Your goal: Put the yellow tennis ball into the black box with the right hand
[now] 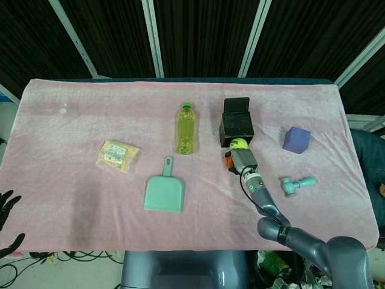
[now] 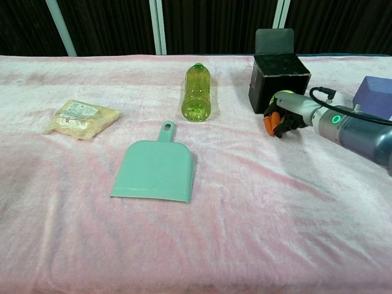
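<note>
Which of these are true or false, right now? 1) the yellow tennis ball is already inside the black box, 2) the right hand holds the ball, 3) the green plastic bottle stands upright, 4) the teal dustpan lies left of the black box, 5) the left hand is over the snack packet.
1) False. The yellow tennis ball is at the front of the black box, outside it.
2) True. The right hand holds the ball.
3) False. The green plastic bottle lies on its side.
4) True. The teal dustpan lies left of the box.
5) False. The left hand is at the table's near-left edge, away from the snack packet.
</note>
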Tool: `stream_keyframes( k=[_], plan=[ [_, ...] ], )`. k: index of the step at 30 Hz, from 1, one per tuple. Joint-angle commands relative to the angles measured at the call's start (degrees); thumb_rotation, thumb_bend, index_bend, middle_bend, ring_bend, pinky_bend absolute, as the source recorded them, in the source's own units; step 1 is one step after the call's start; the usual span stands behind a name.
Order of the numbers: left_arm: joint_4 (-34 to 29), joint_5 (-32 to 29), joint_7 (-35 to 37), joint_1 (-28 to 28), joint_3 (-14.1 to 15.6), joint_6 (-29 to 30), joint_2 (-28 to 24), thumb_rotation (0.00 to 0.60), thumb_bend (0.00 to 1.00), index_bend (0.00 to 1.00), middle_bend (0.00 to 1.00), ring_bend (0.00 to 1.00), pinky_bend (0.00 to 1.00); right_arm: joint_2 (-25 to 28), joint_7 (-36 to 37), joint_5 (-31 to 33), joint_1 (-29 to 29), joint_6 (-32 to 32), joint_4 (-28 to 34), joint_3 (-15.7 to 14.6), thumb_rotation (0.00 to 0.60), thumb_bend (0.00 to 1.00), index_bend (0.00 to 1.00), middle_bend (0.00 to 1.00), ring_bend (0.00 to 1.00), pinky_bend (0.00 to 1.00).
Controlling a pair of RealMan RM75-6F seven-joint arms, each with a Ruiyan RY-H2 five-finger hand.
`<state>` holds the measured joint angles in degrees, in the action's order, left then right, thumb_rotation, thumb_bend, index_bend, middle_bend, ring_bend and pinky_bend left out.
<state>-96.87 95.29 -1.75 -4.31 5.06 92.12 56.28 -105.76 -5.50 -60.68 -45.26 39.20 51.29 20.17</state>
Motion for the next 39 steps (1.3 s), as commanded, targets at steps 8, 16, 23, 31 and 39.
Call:
stream_keyframes(
  k=[8,16,23,31,39],
  plan=[
    [-0.10,-0.29,-0.16,-0.02,-0.12,-0.15,0.02,0.600,0.27,0.12,0.04,0.00,0.00,-2.88,5.78,-3.69,-4.06,-1.19,-11.13,-0.61,0.600,0.96,0.98,0.84,0.96,1.00],
    [-0.20,-0.52,-0.60,0.09,-0.34,-0.34,0.14,0.600,0.27,0.12,0.04,0.00,0.00,-4.95,11.55,-12.55,-5.65,2.69,-18.00,-5.53,0.600,0.95,0.98,0.83,0.95,1.00],
    [-0.28,-0.71,-0.70,0.08,-0.42,-0.42,0.15,0.600,0.27,0.12,0.04,0.00,0.00,-8.06,15.58,-14.69,-7.33,2.28,-24.62,-6.81,0.600,0.95,0.98,0.83,0.95,1.00],
    [-0.38,-0.55,-0.72,0.10,-0.40,-0.46,0.10,0.600,0.27,0.12,0.04,0.00,0.00,-8.69,18.10,-15.28,-7.12,3.39,-25.31,-7.08,0.600,0.95,0.98,0.83,0.95,1.00],
    [-0.35,-0.64,-0.48,0.18,-0.45,-0.60,0.00,0.600,0.27,0.12,0.04,0.00,0.00,-5.96,18.28,-16.05,-5.03,5.68,-19.58,-7.98,0.600,0.95,0.98,0.83,0.94,1.00]
  ],
)
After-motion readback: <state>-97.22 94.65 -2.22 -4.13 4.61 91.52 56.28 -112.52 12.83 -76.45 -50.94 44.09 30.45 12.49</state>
